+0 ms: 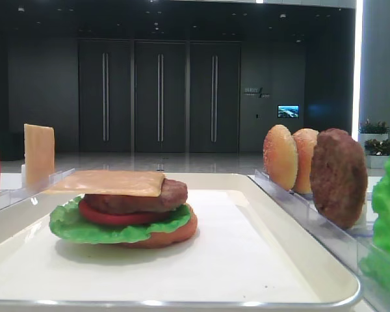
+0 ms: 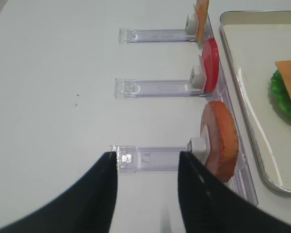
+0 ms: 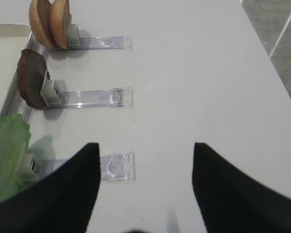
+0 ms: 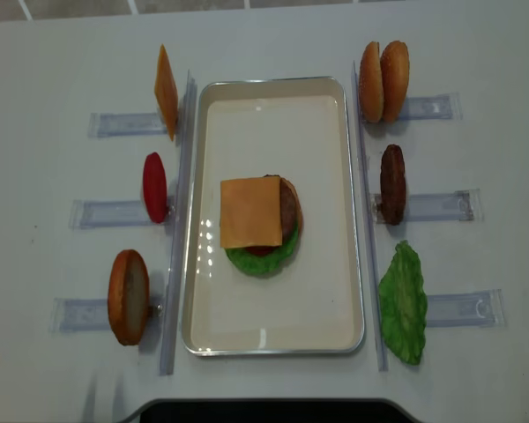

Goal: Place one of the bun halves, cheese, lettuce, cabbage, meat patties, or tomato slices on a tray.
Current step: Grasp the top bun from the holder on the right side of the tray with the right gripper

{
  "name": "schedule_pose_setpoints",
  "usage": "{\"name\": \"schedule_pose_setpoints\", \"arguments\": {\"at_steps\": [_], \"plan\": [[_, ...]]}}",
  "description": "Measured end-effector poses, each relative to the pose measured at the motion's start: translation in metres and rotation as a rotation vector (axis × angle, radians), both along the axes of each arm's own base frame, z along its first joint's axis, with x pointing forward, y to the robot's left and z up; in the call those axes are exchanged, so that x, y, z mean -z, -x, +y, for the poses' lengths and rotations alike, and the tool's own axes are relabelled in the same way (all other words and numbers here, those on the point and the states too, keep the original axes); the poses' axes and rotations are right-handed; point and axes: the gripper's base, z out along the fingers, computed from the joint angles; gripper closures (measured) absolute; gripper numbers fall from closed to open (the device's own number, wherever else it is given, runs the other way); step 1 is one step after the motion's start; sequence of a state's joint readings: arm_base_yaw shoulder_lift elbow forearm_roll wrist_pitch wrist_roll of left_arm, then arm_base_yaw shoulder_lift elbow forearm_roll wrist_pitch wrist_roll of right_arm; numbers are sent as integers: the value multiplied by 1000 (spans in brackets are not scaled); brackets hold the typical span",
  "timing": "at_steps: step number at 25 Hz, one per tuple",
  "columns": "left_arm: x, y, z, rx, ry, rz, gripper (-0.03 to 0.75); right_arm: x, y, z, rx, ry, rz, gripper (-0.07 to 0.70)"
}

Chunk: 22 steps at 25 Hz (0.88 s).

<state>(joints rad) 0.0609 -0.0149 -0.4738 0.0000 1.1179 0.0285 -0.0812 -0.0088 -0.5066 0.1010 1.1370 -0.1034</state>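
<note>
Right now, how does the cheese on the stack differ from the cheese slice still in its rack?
The cheese on the stack lies flat on the patty inside the tray; the racked cheese slice stands on edge outside the tray, left of it. The stacked one overhangs the patty. Both are thin yellow-orange squares.

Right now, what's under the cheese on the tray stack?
Under the cheese: meat patty, then tomato slice, lettuce and a bottom bun on the tray. Anything else between those layers is hidden.

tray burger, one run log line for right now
tray: stack bun, lettuce, tomato, patty, cheese on top | racks: sesame bun tops waiting | left gripper open | right gripper open
</note>
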Motion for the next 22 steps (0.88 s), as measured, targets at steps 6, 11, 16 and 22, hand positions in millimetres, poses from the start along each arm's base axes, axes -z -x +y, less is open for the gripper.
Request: {"name": "schedule_pose_setpoints", "arguments": {"at_steps": [6, 11, 16, 22], "plan": [[0, 0, 0, 0, 0, -1, 398, 0, 0, 0, 0, 0, 0, 230], [0, 0, 0, 0, 0, -1, 398, 0, 0, 0, 0, 0, 0, 230], [0, 0, 0, 0, 0, -1, 398, 0, 0, 0, 0, 0, 0, 230], [0, 0, 0, 0, 0, -2, 398, 0, 0, 0, 0, 0, 0, 230]]}}
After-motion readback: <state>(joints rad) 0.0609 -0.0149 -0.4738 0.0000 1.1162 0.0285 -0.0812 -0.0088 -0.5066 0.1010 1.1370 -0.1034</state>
